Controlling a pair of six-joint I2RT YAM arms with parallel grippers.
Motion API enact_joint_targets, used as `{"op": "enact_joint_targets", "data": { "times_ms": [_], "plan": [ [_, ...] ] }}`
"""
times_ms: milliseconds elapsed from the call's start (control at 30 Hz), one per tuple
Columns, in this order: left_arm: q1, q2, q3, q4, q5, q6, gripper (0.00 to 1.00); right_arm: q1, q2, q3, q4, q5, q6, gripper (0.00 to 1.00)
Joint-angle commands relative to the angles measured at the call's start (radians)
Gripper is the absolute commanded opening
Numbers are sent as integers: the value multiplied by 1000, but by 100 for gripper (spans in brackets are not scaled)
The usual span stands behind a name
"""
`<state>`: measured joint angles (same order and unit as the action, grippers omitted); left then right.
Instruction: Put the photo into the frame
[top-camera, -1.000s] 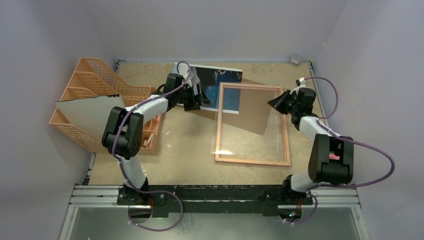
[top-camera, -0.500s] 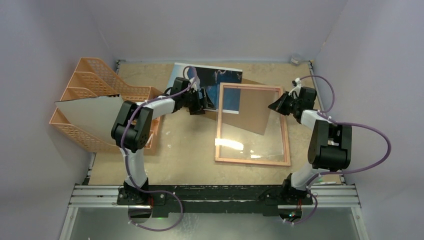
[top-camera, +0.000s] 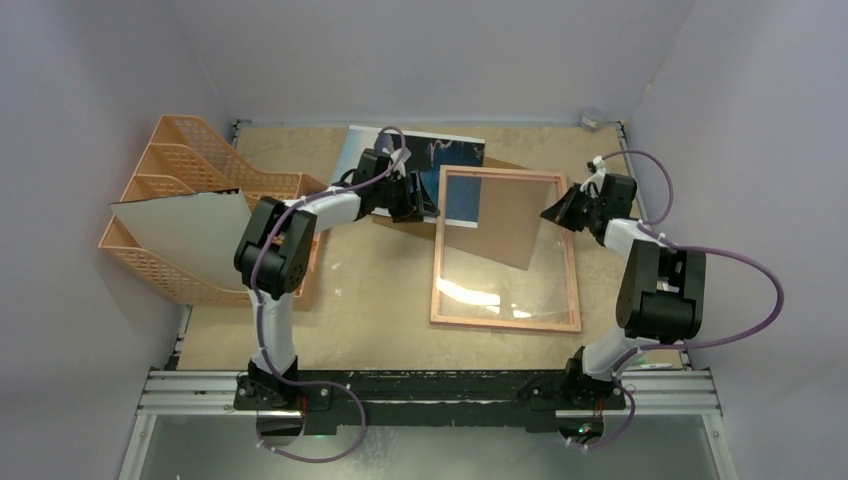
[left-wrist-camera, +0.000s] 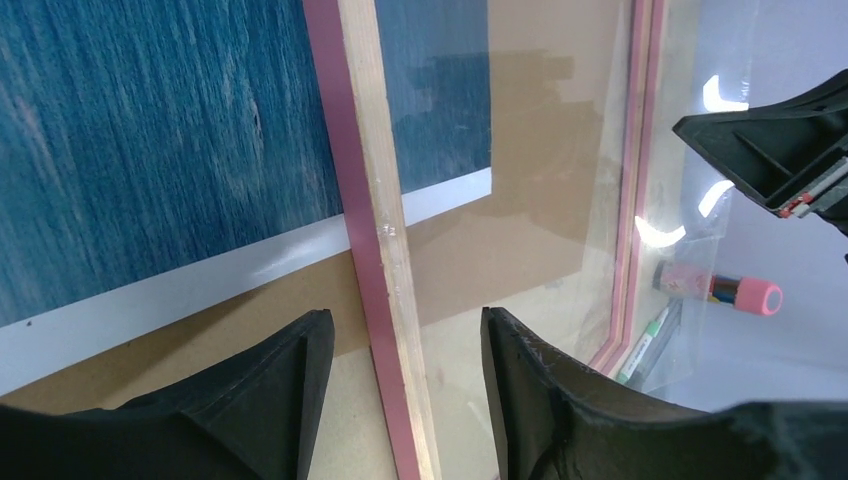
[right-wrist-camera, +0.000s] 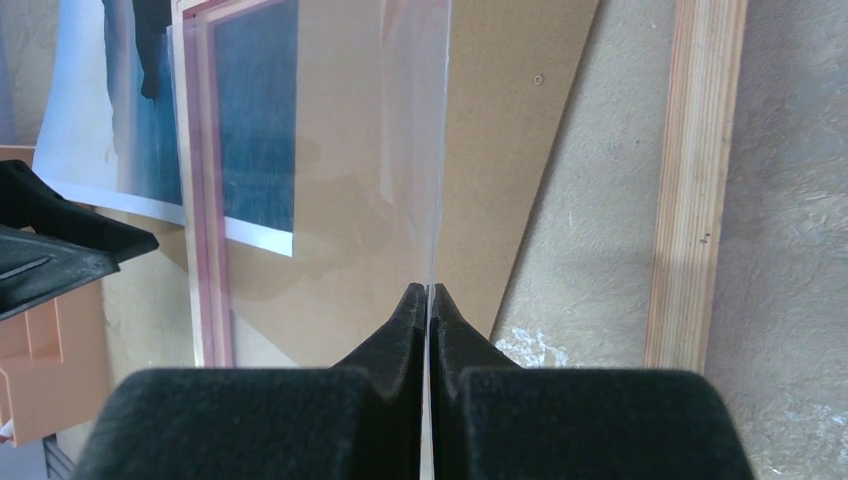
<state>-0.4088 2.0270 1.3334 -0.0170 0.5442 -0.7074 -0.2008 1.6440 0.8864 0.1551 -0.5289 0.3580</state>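
Observation:
The frame (top-camera: 505, 322) lies flat right of centre, tan wood rim up. The photo (top-camera: 455, 152) lies picture-side up at the back, its right part under the frame's far left corner. My left gripper (top-camera: 428, 208) is open, its jaws either side of the frame's left rail (left-wrist-camera: 375, 200) without touching it; the photo (left-wrist-camera: 150, 150) lies just beyond. My right gripper (top-camera: 552, 210) is shut on the right edge of the clear pane (right-wrist-camera: 432, 150), holding it just inside the frame's right rail (right-wrist-camera: 695, 180). The photo (right-wrist-camera: 255, 120) shows through the pane.
A brown backing board (top-camera: 505, 225) lies under the frame and photo. Orange file trays (top-camera: 190, 160) stand at the left with a greyish-white sheet (top-camera: 180, 230) leaning on them. A pink marker (left-wrist-camera: 725, 290) lies to the right of the frame. A small cup (top-camera: 592, 118) sits at the back right corner.
My left gripper has moved right from over the photo to the frame's left rail. The right gripper has stayed almost still. The glare on the pane has shifted.

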Motion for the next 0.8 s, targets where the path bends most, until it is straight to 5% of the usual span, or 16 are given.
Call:
{"op": "enact_joint_targets", "data": {
  "times_ms": [0, 767],
  "plan": [
    [-13, 27, 43, 19, -18, -10, 57, -14, -62, -23, 65, 41, 4, 0],
    [-16, 78, 58, 42, -34, -40, 49, -17, -131, -132, 199, 50, 84, 0]
  ]
}}
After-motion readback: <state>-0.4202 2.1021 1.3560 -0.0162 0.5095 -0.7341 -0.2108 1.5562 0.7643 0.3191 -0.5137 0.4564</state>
